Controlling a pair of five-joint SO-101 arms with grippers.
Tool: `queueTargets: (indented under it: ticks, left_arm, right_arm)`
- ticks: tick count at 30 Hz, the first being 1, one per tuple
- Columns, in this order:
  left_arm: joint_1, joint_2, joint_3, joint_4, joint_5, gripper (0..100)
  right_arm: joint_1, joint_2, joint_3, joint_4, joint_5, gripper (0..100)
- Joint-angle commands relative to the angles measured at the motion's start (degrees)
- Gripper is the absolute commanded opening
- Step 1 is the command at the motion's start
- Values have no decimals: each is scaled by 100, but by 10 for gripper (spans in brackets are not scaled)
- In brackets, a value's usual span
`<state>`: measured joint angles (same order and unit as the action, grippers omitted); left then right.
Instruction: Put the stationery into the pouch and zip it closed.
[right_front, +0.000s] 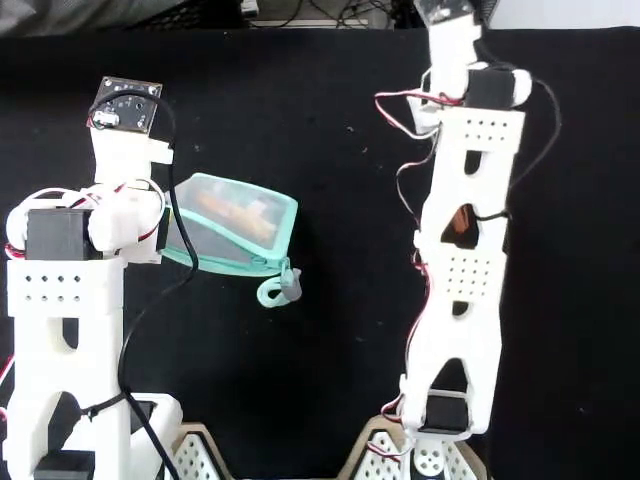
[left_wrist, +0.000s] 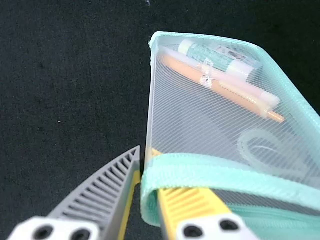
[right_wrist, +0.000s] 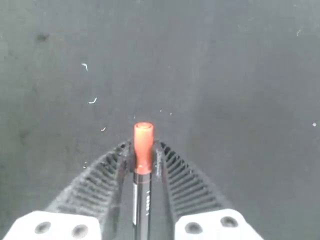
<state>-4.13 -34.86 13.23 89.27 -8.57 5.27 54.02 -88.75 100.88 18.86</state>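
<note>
The left gripper is pinching one corner of the pouch, its grey and yellow fingers closing on the teal trim band, most likely to be steadying the soft bag while it is being filled. Beyond the clamp the pouch is held up above the black table, just beside the left arm, and its clear ribbed mesh is showing an orange pen and a green-capped stick resting inside along the far edge. The zipper pull is hanging off the pouch's end nearest the right arm; whether the zip is open I cannot tell. Well apart, at the table's far side, the right gripper is clasping a black pen by its red-capped end, seemingly keeping it ready for loading.
</note>
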Motion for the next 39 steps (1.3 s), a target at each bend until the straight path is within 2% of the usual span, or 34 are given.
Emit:
queueTargets:
  ticks: [1, 8, 12, 15, 19, 23, 30, 36, 39]
  left_arm:
    - [-84, -35, -84, -35, -44, 30]
    - [-84, -35, -75, -35, -44, 30]
    - [-84, -35, -75, -35, -44, 30]
    - [-84, -35, -75, -35, -44, 30]
    - [-84, -35, -75, -35, -44, 30]
    - [-84, -35, -75, -35, -44, 30]
    - [-75, -35, -75, -35, -44, 30]
    - [-75, -35, -66, -35, -44, 30]
    - [-75, -35, -66, -35, -44, 30]
  right_arm:
    - [-9, -1059, 787, 62, -97, 12]
    - [-475, -3451, 4127, 9, -44, 12]
    - [-782, -4813, 6334, -457, -26, 12]
    - [-897, -5560, 8171, -1257, 149, 12]
    - [-888, -6255, 10571, -2840, 396, 12]
    - [-870, -6536, 12242, -3991, 844, 12]
    - [-888, -5640, 12611, -3842, 1723, 21]
    - [-879, -4558, 11978, -3226, 2374, 204]
    - [-870, -4163, 11749, -3218, 2479, 221]
